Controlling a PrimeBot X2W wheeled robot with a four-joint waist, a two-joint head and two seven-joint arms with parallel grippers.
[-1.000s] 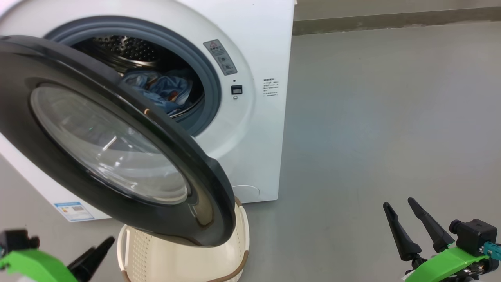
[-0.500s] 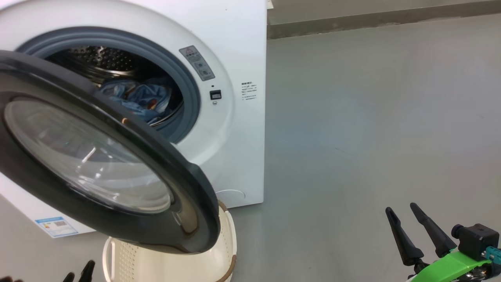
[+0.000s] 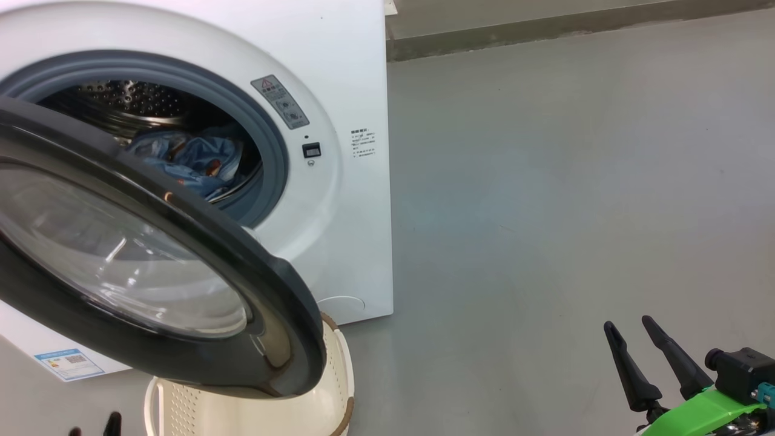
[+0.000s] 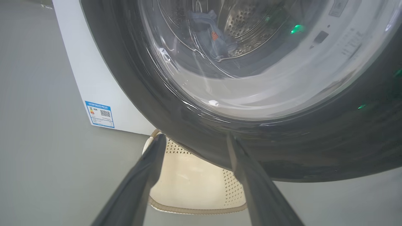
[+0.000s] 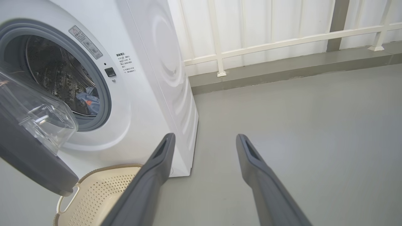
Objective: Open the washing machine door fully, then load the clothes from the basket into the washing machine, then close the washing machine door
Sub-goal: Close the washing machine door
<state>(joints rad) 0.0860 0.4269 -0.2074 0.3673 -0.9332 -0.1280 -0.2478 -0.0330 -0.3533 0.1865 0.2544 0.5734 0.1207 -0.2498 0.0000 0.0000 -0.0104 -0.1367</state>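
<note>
The light-blue bear-print clothes [image 3: 187, 160] lie in the drum of the big white front-loading washing machine [image 3: 357, 79]. The left claw [image 4: 196, 138] has drawn back near the glossy black-rimmed round glass door [image 3: 121, 254], spread wide and empty. The right claw [image 3: 628, 324], far right, is the same. Probably only closing remains.

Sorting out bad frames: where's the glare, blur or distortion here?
Head view: streaky reflections on the washing machine door glass. Left wrist view: green glints on that glass, clothes warped through it, left gripper blurred. Right wrist view: evenly lit, sharp; white glints on the door's bowl.
</note>
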